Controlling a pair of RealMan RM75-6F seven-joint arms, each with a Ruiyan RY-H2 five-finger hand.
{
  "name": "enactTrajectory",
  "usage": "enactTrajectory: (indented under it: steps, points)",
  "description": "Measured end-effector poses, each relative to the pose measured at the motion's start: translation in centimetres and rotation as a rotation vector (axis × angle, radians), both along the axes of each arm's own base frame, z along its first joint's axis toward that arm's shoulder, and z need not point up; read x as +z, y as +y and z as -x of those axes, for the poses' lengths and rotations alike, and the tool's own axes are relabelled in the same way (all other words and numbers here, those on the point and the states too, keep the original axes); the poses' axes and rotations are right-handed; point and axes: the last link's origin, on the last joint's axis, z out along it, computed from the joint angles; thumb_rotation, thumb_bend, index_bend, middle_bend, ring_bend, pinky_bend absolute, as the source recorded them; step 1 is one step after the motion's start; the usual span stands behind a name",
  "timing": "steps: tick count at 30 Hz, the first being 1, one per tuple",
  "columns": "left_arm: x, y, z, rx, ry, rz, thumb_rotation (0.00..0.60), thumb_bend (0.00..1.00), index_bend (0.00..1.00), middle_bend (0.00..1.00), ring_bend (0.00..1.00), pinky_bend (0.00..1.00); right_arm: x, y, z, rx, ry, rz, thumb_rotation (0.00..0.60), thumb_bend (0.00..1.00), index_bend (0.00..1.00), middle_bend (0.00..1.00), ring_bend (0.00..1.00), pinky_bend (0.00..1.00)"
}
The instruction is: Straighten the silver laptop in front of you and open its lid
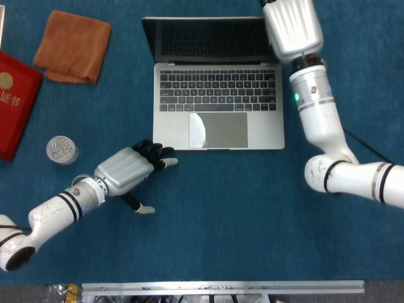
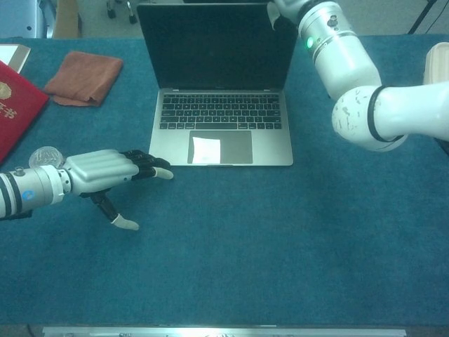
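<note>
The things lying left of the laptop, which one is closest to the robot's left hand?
The small silver round tin, just beyond the left hand. The orange cloth and red booklet lie farther off.

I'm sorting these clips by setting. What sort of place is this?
Probably a lab or office test bench: a blue-covered table holding an open silver laptop, a red booklet, and chair casters on the floor behind.

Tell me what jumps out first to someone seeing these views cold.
The silver laptop sits square at the table's far middle, lid already raised. The right hand is up at the screen's top right corner, mostly hidden. The left hand lies flat, fingers apart, just off the laptop's near left corner.
</note>
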Motion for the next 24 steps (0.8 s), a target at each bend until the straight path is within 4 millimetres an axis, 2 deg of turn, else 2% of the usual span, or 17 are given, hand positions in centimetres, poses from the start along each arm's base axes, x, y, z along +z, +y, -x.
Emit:
enactTrajectory:
  steps: [7,12,19,24]
  points:
    - [0.0,-0.1,-0.1,-0.004,0.003,0.0,0.349,0.14,0.0,0.0,0.0,0.01,1.0,-1.6,1.4,-0.062,-0.007,0.047,0.6,0.53,0.0,0.05,0.0,0.05]
    - [0.0,-0.1,-0.2,-0.009,0.006,-0.003,0.35,0.14,0.0,0.0,0.0,0.01,1.5,-2.0,1.7,-0.075,-0.02,0.057,0.6,0.53,0.0,0.05,0.0,0.05]
    - [1.1,0.3,-0.5,-0.02,0.005,-0.036,0.35,0.14,0.0,0.0,0.0,0.01,1.7,-0.5,0.6,-0.014,-0.07,0.007,0.6,0.53,0.0,0.05,0.0,0.05]
    - [2.9,0.7,-0.4,-0.025,0.01,-0.091,0.352,0.14,0.0,0.0,0.0,0.01,2.4,0.9,0.3,0.029,-0.101,-0.019,0.6,0.53,0.0,0.05,0.0,0.05]
